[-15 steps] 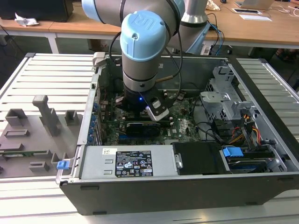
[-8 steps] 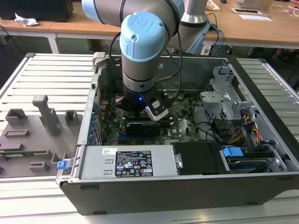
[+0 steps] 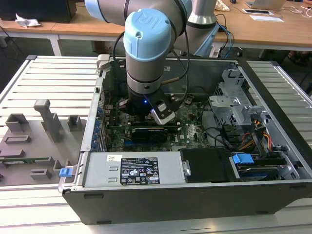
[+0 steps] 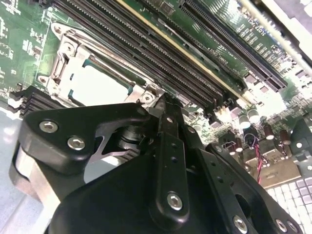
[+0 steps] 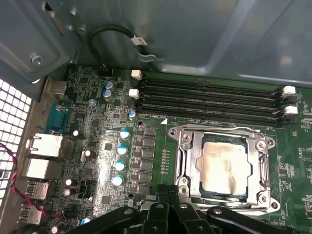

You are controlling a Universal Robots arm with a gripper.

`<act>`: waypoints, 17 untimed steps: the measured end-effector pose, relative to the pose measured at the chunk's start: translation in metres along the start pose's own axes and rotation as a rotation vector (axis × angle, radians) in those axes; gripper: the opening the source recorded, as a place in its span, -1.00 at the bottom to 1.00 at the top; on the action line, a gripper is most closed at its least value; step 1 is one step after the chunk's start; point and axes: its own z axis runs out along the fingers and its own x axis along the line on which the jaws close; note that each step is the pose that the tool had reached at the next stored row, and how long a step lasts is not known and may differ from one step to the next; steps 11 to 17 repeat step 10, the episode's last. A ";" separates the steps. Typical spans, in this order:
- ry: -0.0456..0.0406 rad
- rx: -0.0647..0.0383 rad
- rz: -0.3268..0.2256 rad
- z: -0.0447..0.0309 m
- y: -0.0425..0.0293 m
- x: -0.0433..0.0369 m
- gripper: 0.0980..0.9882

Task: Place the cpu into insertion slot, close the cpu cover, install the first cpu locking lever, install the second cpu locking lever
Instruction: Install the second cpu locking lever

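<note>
Open computer case [image 3: 195, 195] on slatted metal table [image 3: 53, 78], wooden desks [image 3: 253, 29] behind

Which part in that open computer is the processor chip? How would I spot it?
Look inside the open computer case at the green motherboard. Beside the long black memory slots sits a silvery metal cover frame. The cpu is the dull silver square showing through its window.

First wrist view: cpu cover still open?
No, the cpu cover lies flat over the insertion slot, with the cpu showing through its window.
</note>
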 end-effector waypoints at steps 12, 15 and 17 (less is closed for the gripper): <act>-0.0001 0.000 0.000 -0.0027 0.0010 -0.0001 -0.98; -0.0001 0.000 0.000 -0.0027 0.0010 -0.0001 -0.98; -0.0001 0.000 0.000 -0.0027 0.0010 -0.0001 -0.98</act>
